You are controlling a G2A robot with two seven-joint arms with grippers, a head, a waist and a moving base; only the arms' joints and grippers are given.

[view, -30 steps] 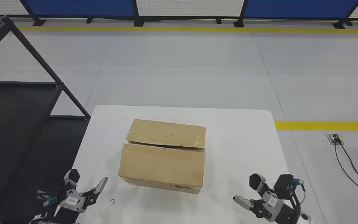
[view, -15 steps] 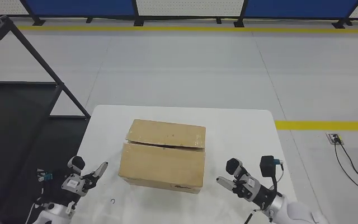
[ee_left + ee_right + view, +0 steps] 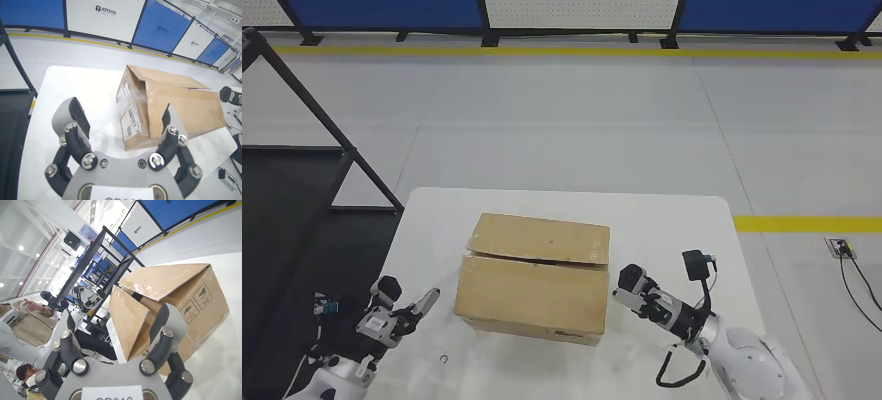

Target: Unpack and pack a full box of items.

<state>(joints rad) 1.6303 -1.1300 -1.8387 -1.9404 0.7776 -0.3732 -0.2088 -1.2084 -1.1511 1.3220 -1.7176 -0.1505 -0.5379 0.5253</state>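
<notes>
Cardboard box [image 3: 534, 275], brown, flaps shut, at centre of the top view on the white table [image 3: 672, 225].
A narrow gap is seen along the top seam. Printed labels and clear tape are carried on one end face, handling symbols on the other. Left gripper [image 3: 409, 296] is held spread and empty at lower left, apart from the box. Right gripper [image 3: 624, 284] is spread and empty, just beside the box's right end.

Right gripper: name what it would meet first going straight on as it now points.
Most likely the cardboard box: the right gripper points, jaws open, at its end face, close by, though exact depth is unclear.
</notes>
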